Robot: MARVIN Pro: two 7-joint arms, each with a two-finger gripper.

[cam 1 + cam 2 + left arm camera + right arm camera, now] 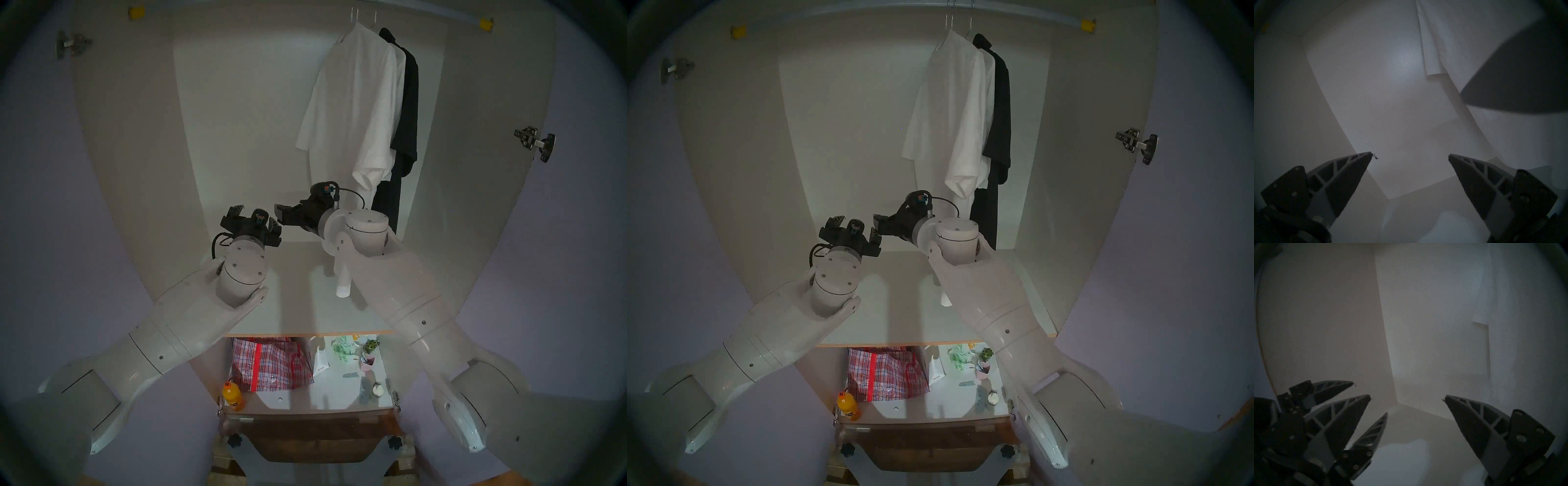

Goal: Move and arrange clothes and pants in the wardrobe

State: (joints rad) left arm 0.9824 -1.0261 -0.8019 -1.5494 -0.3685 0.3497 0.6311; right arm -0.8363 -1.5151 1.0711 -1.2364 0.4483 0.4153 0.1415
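The wardrobe (pixel 237 118) stands open before me. From the right half of its rail (pixel 424 10) hang the clothes: a large white shirt (pixel 349 112), a second white garment (pixel 399 101) close behind it, and a long black garment (pixel 409 112) furthest right. Pants are out of view. My left gripper (pixel 256 219) is open and empty above the shelf (pixel 298 315), left of the clothes. My right gripper (pixel 281 214) points left, open and empty, its tips close to the left gripper. A white sleeve (pixel 1432 42) shows in the left wrist view (pixel 1409 155). The right wrist view (pixel 1407 397) shows the left gripper's fingers (pixel 1333 387).
The hem of the white shirt shows under my right arm. Below the shelf sit a red plaid bag (pixel 271 363), an orange bottle (pixel 233 397) and several small items (pixel 359 356). Lilac doors (pixel 40 203) with steel hinges (pixel 536 142) stand open on both sides.
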